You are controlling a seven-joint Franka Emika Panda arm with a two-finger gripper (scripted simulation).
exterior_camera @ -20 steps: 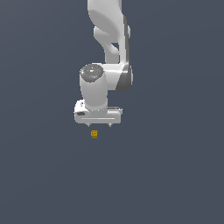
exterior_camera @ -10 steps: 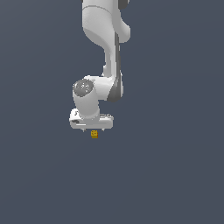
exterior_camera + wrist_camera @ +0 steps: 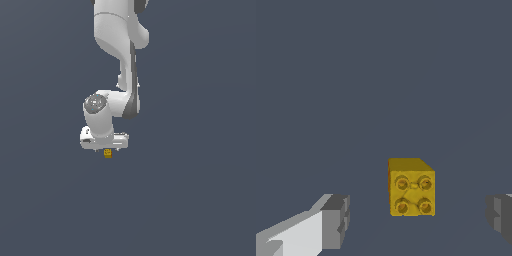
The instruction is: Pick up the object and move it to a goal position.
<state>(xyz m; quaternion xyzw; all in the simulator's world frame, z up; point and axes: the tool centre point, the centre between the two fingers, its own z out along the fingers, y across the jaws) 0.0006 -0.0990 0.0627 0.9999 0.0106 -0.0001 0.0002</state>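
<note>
You have the gripper (image 3: 106, 149) down low over the yellow-orange cube (image 3: 107, 153), which in the exterior view peeks out just under the white gripper body on the plain dark grey floor (image 3: 190, 200). In the wrist view the fingers (image 3: 335, 221) stand well apart, one on each side of the cube (image 3: 411, 188), with clear gaps to both, so nothing is clamped. You can see four round darker marks on the cube's upper face. The white arm (image 3: 120, 45) rises above it
</note>
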